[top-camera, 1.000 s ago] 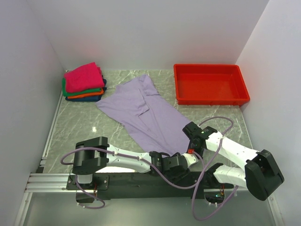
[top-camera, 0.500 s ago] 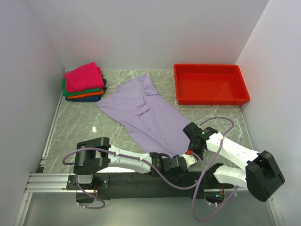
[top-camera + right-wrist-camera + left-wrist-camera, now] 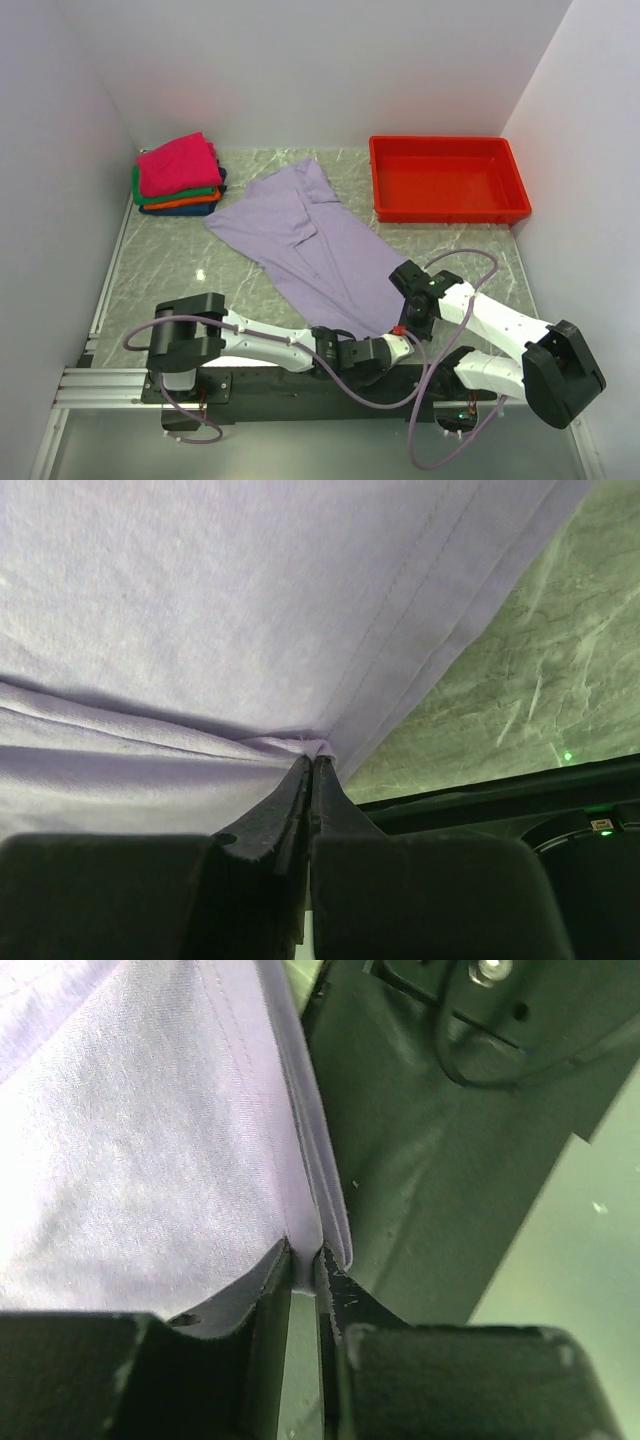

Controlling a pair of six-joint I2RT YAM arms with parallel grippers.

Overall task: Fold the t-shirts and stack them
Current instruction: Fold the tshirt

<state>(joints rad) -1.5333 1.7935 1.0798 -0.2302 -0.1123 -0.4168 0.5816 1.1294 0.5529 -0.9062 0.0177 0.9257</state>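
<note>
- Landmark: rectangular red plastic tray, standing on the green-grey marble-patterned worktop.
- Task item: a pale, soft-cloth, short-sleeved lavender t-shirt lies spread flat on the worktop just to the left of the tray. It runs on a diagonal, from a point level with the tray's far rim down to a point nearer the arm bases than the tray's front wall.
- Folded stack: four folded cloth shirts lie well apart from the tray, on the far side of the lavender t-shirt from it.
  - Order from the top: magenta-pink folded shirt, green folded shirt, orange folded shirt, dark blue folded shirt.
- Left end effector: positioned at the hem corner of the lavender t-shirt, below the tray's front-left corner in the top view.
  - In the left wrist view the two fingers stand close together, and the stitched hem of the lavender t-shirt runs down into the narrow slot between them. State: clamped on the hem.
- Right end effector: positioned at the same hem corner, just on the tray side of the left end effector.
  - In the right wrist view the fingers are pressed together, and a small pucker of the lavender t-shirt is pinched at their tips. State: clamped on the cloth.
</note>
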